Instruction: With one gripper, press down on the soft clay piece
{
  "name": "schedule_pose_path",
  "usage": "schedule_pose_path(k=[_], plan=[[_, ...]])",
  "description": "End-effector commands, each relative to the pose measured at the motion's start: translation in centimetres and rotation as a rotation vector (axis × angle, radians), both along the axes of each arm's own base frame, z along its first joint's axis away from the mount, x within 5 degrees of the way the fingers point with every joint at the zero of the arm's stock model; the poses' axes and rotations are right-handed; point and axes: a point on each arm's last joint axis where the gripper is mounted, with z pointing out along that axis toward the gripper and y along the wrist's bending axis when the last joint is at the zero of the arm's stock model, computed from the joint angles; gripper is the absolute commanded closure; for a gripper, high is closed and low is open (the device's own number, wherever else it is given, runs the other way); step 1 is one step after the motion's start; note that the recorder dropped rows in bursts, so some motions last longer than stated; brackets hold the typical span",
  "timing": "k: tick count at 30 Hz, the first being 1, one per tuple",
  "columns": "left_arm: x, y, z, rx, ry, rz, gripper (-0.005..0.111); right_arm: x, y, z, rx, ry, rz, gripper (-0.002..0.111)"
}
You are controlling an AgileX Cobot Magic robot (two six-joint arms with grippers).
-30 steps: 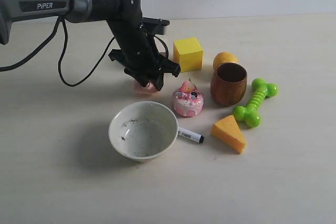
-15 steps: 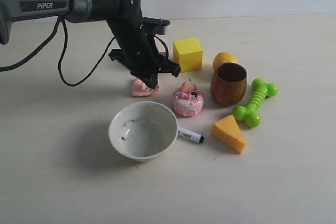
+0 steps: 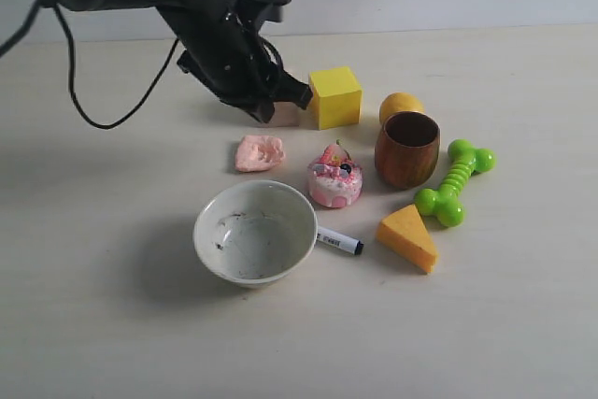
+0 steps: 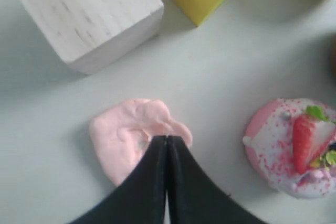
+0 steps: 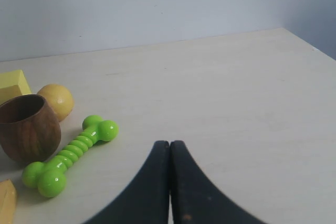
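The soft clay piece (image 3: 259,152), a flat pale salmon-pink lump with a dent in its top, lies on the table between the white bowl and the wooden cube. My left gripper (image 3: 264,115) hangs shut above and behind it, apart from it, in front of the wooden cube (image 3: 286,116). In the left wrist view the shut fingertips (image 4: 167,138) hover over the clay's (image 4: 126,135) edge. My right gripper (image 5: 169,143) is shut on nothing, over bare table, and is out of the exterior view.
A yellow cube (image 3: 334,95) stands behind the pink frosted toy cake (image 3: 334,179). A white bowl (image 3: 254,231) and a marker (image 3: 339,242) lie in front. To the right are a wooden cup (image 3: 407,149), a yellow ball (image 3: 400,105), a green bone toy (image 3: 454,181) and a cheese wedge (image 3: 407,236).
My left gripper has lifted off the clay and drawn back and up towards the wooden cube. The clay now lies fully uncovered.
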Motion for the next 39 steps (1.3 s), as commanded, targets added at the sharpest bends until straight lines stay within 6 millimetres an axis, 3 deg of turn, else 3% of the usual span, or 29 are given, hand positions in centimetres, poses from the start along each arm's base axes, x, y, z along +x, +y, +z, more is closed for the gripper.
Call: schedule_pose_path(k=[1, 2, 5, 7, 14, 19, 27, 30, 33, 36, 39], plan=[[-3.2, 3.4, 2.3, -0.081, -0.139, 0.067, 0.107, 0.0, 0.0, 0.0, -0.005, -0.011, 0.0, 0.108], [-4.3, 4.3, 2.3, -0.09, -0.163, 0.079, 0.107, 0.0, 0.0, 0.0, -0.005, -0.011, 0.0, 0.108], [-9.0, 8.2, 5.0, -0.161, -0.274, 0.138, 0.107, 0.0, 0.0, 0.0, -0.005, -0.011, 0.0, 0.108], [-11.4, 9.8, 7.2, -0.207, -0.323, 0.157, 0.107, 0.0, 0.0, 0.0, -0.005, -0.011, 0.0, 0.108], [-19.7, 14.3, 16.4, -0.381, -0.591, 0.136, 0.107, 0.0, 0.0, 0.0, -0.005, -0.011, 0.0, 0.108], [-23.8, 16.6, 20.3, -0.486, -0.757, 0.13, 0.107, 0.0, 0.0, 0.0, -0.005, -0.011, 0.0, 0.108], [-27.1, 18.8, 22.5, -0.448, -0.954, 0.073, 0.107, 0.0, 0.0, 0.0, -0.005, -0.011, 0.0, 0.108], [-28.9, 21.1, 22.9, -0.507, -1.004, 0.23, 0.107, 0.0, 0.0, 0.0, -0.005, -0.011, 0.0, 0.108], [-32.7, 23.7, 21.0, -0.49, -1.022, 0.466, 0.107, 0.0, 0.0, 0.0, -0.005, -0.011, 0.0, 0.108], [-36.0, 24.4, 19.0, -0.386, -1.156, 0.555, 0.107, 0.0, 0.0, 0.0, -0.005, -0.011, 0.0, 0.108], [-36.2, 24.7, 17.1, -0.361, -1.224, 0.599, 0.107, 0.0, 0.0, 0.0, -0.005, -0.011, 0.0, 0.108]])
